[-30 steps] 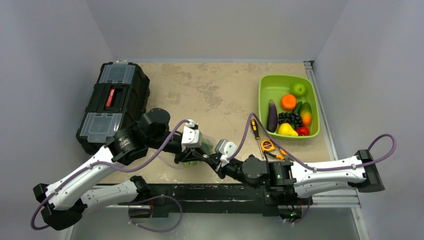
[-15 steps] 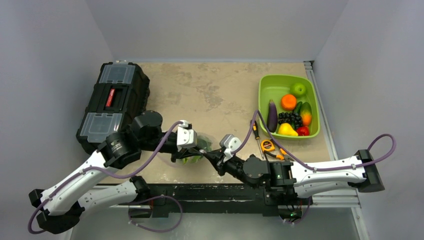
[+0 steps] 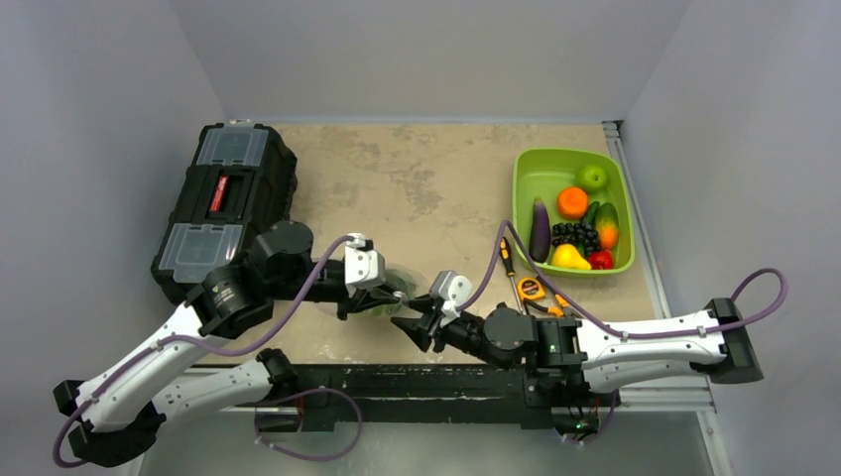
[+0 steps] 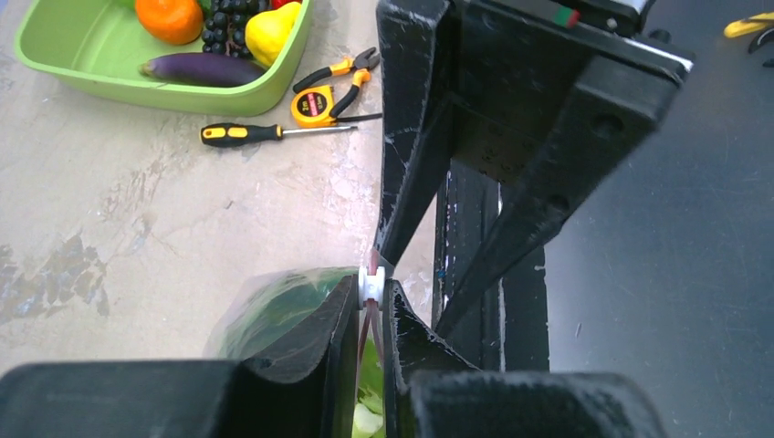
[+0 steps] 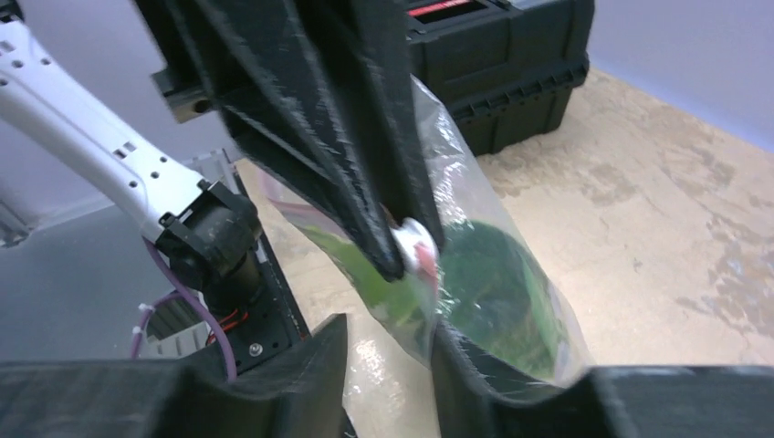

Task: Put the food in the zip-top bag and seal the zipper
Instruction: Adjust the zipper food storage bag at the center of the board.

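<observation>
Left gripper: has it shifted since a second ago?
Yes. The left gripper, fingers pinching the clear plastic zip-top bag, moved left, toward the black plastic toolbox.

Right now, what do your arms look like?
My left arm and right arm have smooth white shells, round black joints and a looping purple cable each. The left tool and right tool are black, with two scuffed wedge-shaped fingers.

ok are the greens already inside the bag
Yes, the right wrist view shows the greens inside the clear plastic of the bag.
</observation>
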You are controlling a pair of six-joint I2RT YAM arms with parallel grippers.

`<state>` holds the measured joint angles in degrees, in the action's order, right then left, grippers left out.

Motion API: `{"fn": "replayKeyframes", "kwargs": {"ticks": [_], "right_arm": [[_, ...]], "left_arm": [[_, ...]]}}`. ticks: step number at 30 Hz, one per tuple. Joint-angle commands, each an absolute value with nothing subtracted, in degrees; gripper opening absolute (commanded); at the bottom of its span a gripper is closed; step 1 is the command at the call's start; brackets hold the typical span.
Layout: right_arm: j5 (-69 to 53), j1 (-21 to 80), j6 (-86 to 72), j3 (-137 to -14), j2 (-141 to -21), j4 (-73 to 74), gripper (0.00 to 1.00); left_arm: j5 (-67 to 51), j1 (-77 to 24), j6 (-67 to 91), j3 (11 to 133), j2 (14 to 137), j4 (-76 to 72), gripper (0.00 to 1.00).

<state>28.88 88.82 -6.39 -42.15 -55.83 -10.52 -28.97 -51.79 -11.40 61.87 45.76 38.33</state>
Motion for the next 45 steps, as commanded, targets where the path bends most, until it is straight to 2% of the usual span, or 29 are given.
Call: {"fn": "replayKeyframes", "kwargs": {"ticks": [1,4,8,13,16,19,20,21,23,25,27,28,33,36,41,45], "right_arm": [[23.27,87.46,-4.31,-42.06,-54.69,-14.41,0.41],[22.18,85.11,-4.39,-42.45,-55.7,-15.07,0.4],[19.16,82.44,-4.35,-41.38,-55.89,-17.68,0.23],[16.72,81.19,-3.04,-41.34,-57.04,-18.83,0.19],[15.7,81.04,-2.77,-41.76,-57.48,-18.63,0.0],[17.3,80.9,-3.36,-41.62,-57.33,-18.55,0.0],[18.17,80.68,-3.9,-41.33,-57.12,-18.67,0.0],[18.41,80.17,-4.52,-41.01,-56.91,-18.78,0.0],[18.21,79.0,-6.0,-40.64,-56.54,-18.56,0.0],[18.14,78.51,-6.73,-40.56,-56.27,-18.4,0.0],[18.06,78.38,-7.01,-40.84,-56.12,-17.88,0.0],[17.96,78.3,-7.03,-41.07,-56.08,-17.58,0.0],[17.29,78.17,-6.77,-41.82,-55.89,-16.27,0.0],[16.83,78.16,-6.76,-42.09,-55.77,-15.7,0.0],[17.01,78.15,-6.65,-42.9,-55.38,-14.8,0.0],[16.83,78.19,-6.66,-43.49,-55.42,-14.37,0.0]], "left_arm": [[-31.38,-51.79,-8.21,62.12,47.19,31.48,0.0],[-32.72,-51.77,-8.16,62.27,47.62,31.89,0.0],[-33.97,-51.81,-8.2,62.8,47.46,33.07,0.0],[-36.55,-51.82,-8.3,63.75,47.61,34.2,0.0],[-36.39,-51.77,-8.55,64.15,47.94,34.76,0.0],[-34.03,-51.78,-8.25,65.05,48.54,35.93,0.0],[-32.39,-51.81,-8.18,65.56,48.71,36.99,0.06],[-30.69,-51.77,-8.21,65.86,48.91,38.49,0.16],[-25.69,-51.79,-8.4,65.92,48.74,40.31,0.43],[-22.01,-51.77,-8.73,65.65,48.43,41.86,0.6],[-19.83,-51.79,-9.23,65.06,47.55,42.82,0.81],[-18.9,-51.77,-9.57,64.66,47.02,43.07,0.86],[-15.3,-51.81,-10.93,62.74,44.83,42.13,0.85],[-14.28,-51.78,-11.37,62.32,44.77,40.97,0.79],[-15.03,-51.84,-12.27,62.86,46.19,42.53,0.62],[-16.22,-51.77,-12.13,62.6,46.53,42.9,0.63]]}}
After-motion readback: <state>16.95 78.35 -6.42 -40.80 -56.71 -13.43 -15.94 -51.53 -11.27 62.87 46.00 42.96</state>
